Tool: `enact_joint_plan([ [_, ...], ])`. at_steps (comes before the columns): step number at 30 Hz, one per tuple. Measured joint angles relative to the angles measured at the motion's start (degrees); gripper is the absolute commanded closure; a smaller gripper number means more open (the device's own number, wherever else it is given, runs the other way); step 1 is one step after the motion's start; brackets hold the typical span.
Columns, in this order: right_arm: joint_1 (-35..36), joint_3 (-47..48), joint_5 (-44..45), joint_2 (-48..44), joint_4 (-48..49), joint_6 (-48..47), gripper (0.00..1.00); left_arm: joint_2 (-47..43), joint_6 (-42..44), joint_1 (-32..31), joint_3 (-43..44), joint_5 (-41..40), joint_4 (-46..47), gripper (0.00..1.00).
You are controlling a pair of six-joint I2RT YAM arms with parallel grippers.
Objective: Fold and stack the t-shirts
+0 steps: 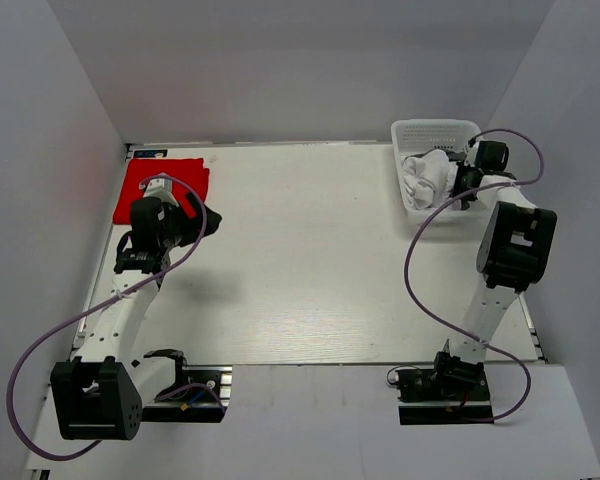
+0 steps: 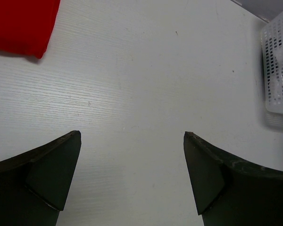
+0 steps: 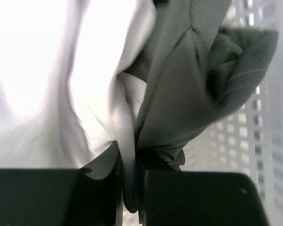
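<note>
The red t-shirt [image 1: 160, 186] lies folded at the table's far left; its corner shows in the left wrist view [image 2: 20, 24]. My left gripper [image 1: 206, 222] hovers just right of it, open and empty, over bare table [image 2: 132, 136]. The white t-shirt [image 1: 425, 178] sits crumpled in the white lattice basket [image 1: 432, 130] at the far right. My right gripper [image 1: 464, 180] is in the basket, shut on a fold of the white t-shirt [image 3: 85, 94]. The dark grey t-shirt [image 3: 193, 80] is bunched right beside that fold, against the fingers.
The basket's wall shows at the right edge of the left wrist view [image 2: 279, 70]. White walls enclose the table on the left, back and right. Purple cables loop from both arms.
</note>
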Motion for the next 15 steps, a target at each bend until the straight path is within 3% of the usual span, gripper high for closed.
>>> enact_joint_plan([
  [7, 0.1, -2.4, -9.0, -17.9, 1.8, 6.1, 1.0, 0.0, 0.0, 0.0, 0.0, 0.4, 0.0, 0.0],
  [15, -0.8, 12.1, -15.1, -27.6, 3.8, 14.4, 1.0, -0.3, 0.0, 0.0, 0.0, 1.2, 0.1, 0.0],
])
